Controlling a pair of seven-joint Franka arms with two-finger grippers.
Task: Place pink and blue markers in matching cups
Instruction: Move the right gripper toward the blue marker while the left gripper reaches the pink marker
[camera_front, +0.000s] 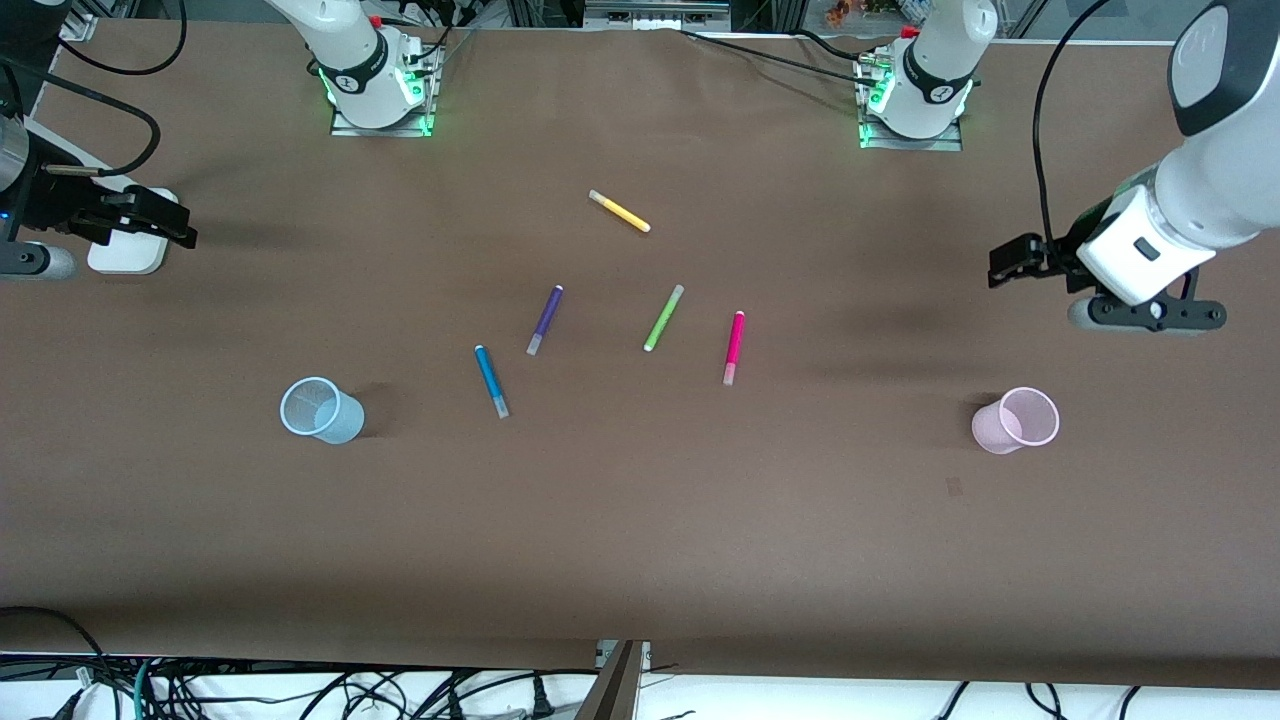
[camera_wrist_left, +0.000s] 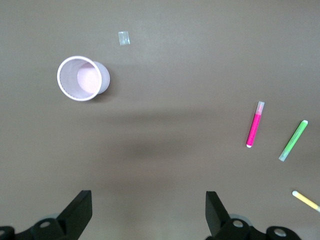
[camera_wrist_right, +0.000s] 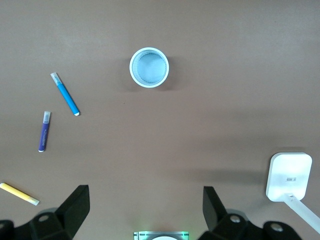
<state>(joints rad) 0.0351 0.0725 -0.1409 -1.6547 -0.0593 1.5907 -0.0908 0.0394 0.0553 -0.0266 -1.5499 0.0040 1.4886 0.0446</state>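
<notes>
**Kid:** Is any of it done yet?

**Me:** No, I have it all left to do. Both cups are empty. The pink cup (camera_front: 1016, 421) stands near the front camera, toward the left arm's end of the table. The blue cup (camera_front: 321, 410) stands about as near, toward the right arm's end.

**Kid:** Where are the pens?

**Me:** They lie flat on the table (camera_front: 640, 540) in the middle, between the two cups. The blue marker (camera_front: 491, 381) is the nearest one, well apart from the blue cup. The pink marker (camera_front: 734, 347) is a bit farther back, and well apart from the pink cup.

**Kid:** Anything in the way?

**Me:** Not much, I think. A purple marker (camera_front: 545, 319) lies just beside the blue one. A green marker (camera_front: 663, 318) lies near the pink one. A yellow marker (camera_front: 619, 211) is farthest back. I must not grab those.

**Kid:** And your hands?

**Me:** The left gripper (camera_wrist_left: 147, 212) hangs over bare table by the pink cup, fingers spread wide, holding nothing. The right gripper (camera_wrist_right: 145, 210) waits over its end, by a white box (camera_front: 122, 244), also wide apart and empty.
</notes>
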